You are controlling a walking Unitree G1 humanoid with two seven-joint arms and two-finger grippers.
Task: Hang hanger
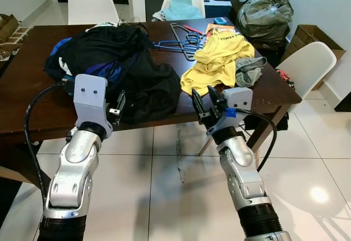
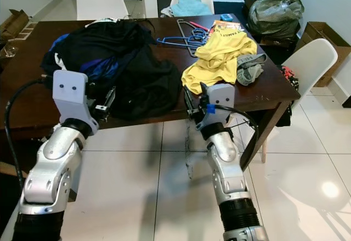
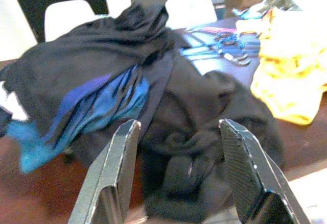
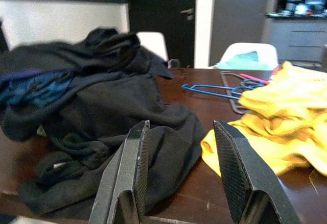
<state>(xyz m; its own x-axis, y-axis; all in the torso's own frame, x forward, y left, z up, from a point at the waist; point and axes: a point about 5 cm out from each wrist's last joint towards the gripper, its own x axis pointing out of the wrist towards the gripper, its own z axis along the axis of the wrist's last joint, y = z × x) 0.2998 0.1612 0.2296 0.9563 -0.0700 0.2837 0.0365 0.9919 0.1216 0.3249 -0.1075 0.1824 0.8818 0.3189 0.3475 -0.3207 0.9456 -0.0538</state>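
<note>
approach step — both grippers, left gripper (image 1: 118, 107) and right gripper (image 1: 204, 102), are held open, empty; the hangers (image 1: 181, 42) must be reached across the table (image 1: 33, 95).

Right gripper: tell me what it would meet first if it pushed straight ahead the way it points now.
Probably nothing close by, just the gap between the black clothes pile and the yellow shirt. The right gripper is open and empty; depth is hard to judge.

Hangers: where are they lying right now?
The hangers lie at the table's far edge, between the dark clothes pile and the yellow shirt.
</note>
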